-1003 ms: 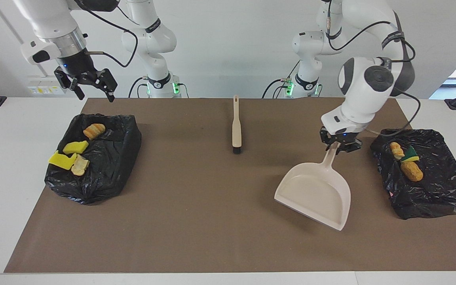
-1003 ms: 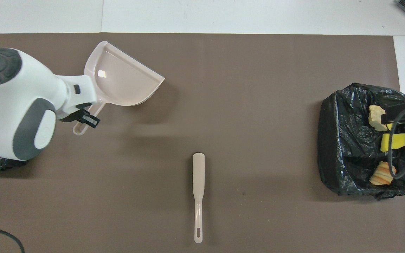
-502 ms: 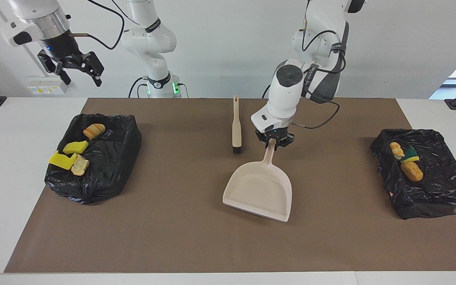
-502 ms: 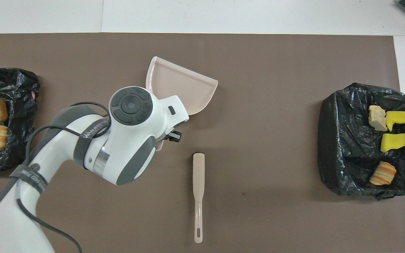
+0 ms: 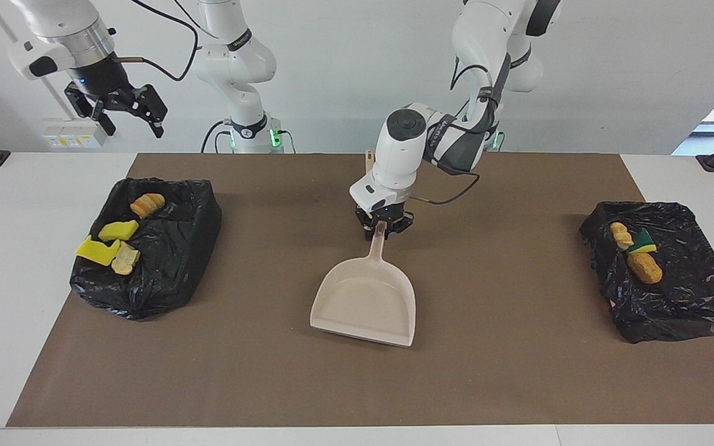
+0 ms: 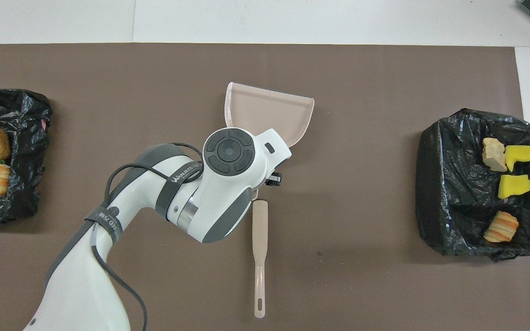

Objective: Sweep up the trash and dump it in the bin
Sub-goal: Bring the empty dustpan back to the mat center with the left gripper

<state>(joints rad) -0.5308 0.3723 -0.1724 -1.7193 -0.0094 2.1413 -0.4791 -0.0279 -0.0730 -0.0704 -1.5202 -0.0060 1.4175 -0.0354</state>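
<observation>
My left gripper (image 5: 383,227) is shut on the handle of the beige dustpan (image 5: 366,303) at the middle of the mat. The pan (image 6: 269,112) is empty, and its mouth points away from the robots. The trash lies in two black-lined bins. The bin (image 5: 165,266) at the right arm's end holds yellow sponge chunks (image 5: 106,241) and bread pieces (image 5: 147,203). The bin (image 5: 685,297) at the left arm's end holds bread pieces (image 5: 644,267) and a green-yellow sponge (image 5: 644,241). My right gripper (image 5: 126,114) hangs open and empty, high over its bin's edge.
A beige brush (image 6: 259,248) lies on the brown mat (image 6: 361,230), nearer to the robots than the dustpan. Its bristle end is hidden under my left wrist. White table (image 5: 22,310) surrounds the mat.
My left gripper has carried the dustpan from beside the bin at the left arm's end to the middle of the mat, next to the brush. My right gripper rose a little.
</observation>
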